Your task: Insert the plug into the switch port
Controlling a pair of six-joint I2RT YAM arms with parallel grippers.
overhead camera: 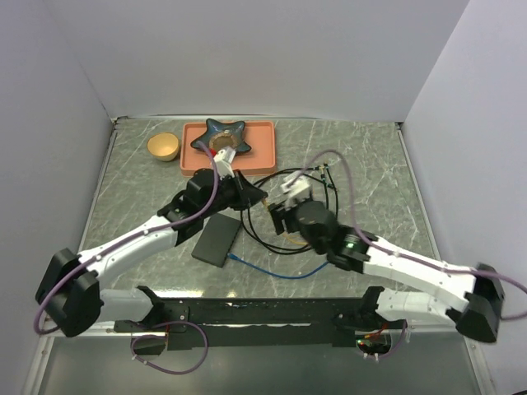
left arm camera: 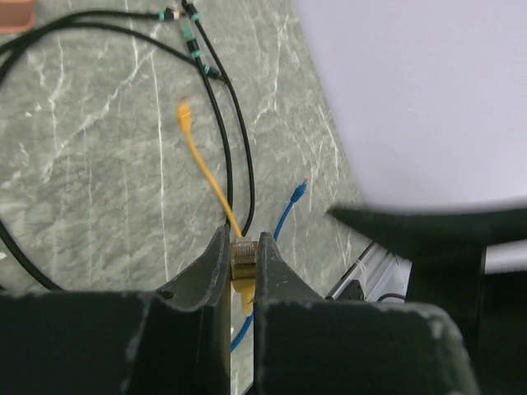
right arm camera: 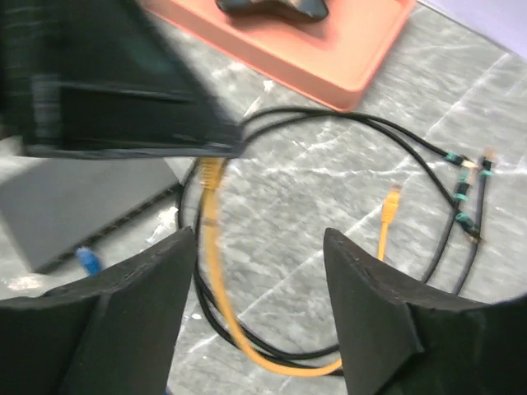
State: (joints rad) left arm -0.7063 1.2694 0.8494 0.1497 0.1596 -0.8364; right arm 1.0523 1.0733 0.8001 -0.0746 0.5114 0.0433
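- Near the middle of the table [overhead camera: 370, 164], my left pincer [left arm camera: 243, 243] is clamped on the yellow plug [left arm camera: 244, 257]; my right pincer [right arm camera: 259, 276] gapes empty.
- Beside them, the switch port [overhead camera: 216, 240] lies flat.
- Risk: a single grip lets the plug twist and miss its socket.

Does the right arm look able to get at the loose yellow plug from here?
Probably yes. The right gripper is open, and the loose yellow plug hangs in the air just ahead of it. Only the black cable curves below it; nothing stands between.
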